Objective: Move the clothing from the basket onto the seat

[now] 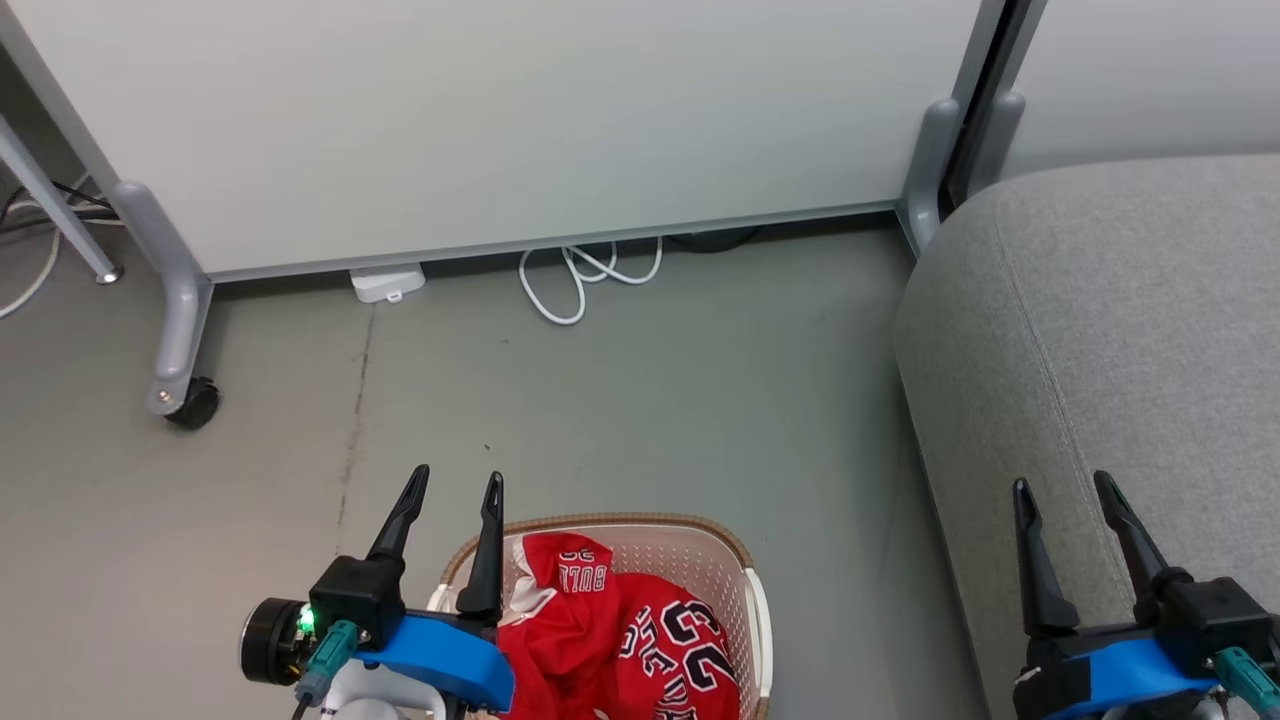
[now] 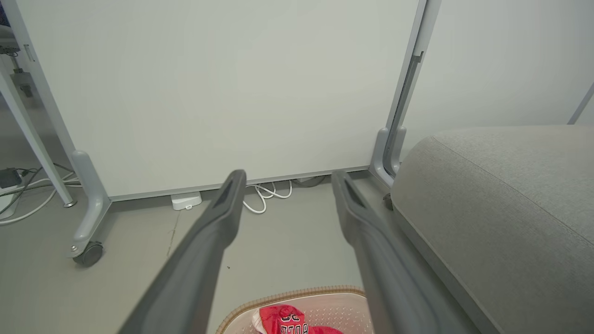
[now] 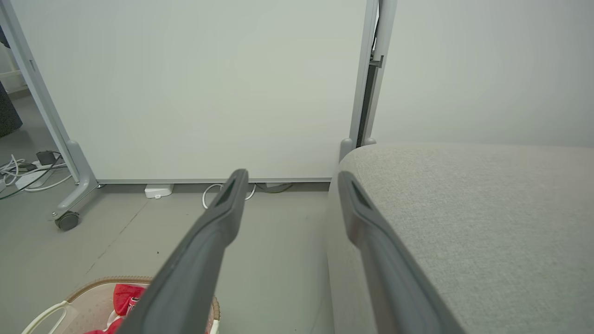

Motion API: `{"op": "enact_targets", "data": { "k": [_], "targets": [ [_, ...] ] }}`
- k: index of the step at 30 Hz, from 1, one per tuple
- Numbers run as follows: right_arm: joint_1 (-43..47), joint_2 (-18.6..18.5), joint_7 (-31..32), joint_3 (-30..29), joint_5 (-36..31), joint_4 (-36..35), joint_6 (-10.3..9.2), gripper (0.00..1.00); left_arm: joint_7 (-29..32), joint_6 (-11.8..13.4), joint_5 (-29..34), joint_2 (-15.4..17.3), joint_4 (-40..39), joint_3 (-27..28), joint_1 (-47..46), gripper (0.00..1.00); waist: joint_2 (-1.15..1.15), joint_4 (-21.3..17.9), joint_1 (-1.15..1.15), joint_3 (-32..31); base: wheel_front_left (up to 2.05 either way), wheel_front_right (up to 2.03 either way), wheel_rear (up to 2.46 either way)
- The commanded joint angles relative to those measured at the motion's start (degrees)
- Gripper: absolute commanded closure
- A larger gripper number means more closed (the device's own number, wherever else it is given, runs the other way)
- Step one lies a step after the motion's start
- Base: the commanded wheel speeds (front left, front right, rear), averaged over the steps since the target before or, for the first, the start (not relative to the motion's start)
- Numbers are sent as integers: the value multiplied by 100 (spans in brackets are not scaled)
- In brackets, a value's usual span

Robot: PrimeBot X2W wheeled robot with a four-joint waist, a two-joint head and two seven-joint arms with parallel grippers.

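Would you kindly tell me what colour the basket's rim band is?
Brown and woven-looking; the basket shows best in the head view.

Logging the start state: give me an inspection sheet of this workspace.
Surface: grey floor, faint crack line.
Job's things: red clothing bunched in the basket; grey seat at right, none seen on it.
Clutter: small white box by the partition panel's foot.
Grippers: left gripper open above the basket's left rim; right gripper open at the seat's edge; both empty.
Cables: white cable looped under the panel; other cables far left.
Surroundings: wheeled white partition panel behind.
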Motion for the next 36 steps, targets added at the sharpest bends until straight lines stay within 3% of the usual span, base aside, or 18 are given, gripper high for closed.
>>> {"op": "enact_targets", "data": {
  "k": [1, 11, 21, 36],
  "targets": [
    [-105, -25, -22, 22, 13, -41, 13, 0, -27, -24, 33, -5, 42, -1, -101, 0, 0, -146, 0, 201, 0, 0, 0],
    [-615, -23, -21, 372, 239, -243, 8, 0, -27, -80, 258, 101, 516, 31, -498, 0, 0, -759, 0, 1176, 0, 0, 0],
    [-1190, -22, -21, 749, 590, -454, 8, 0, -26, 5, 533, 559, 1169, 126, -1029, 0, 0, -1414, 0, 2317, 0, 0, 0],
    [-1549, -20, -22, 1046, 985, -637, 8, 0, -25, 308, 780, 867, 2715, 36, -1760, 0, 0, -1831, 0, 3323, 0, 0, 0]
  ]
}}
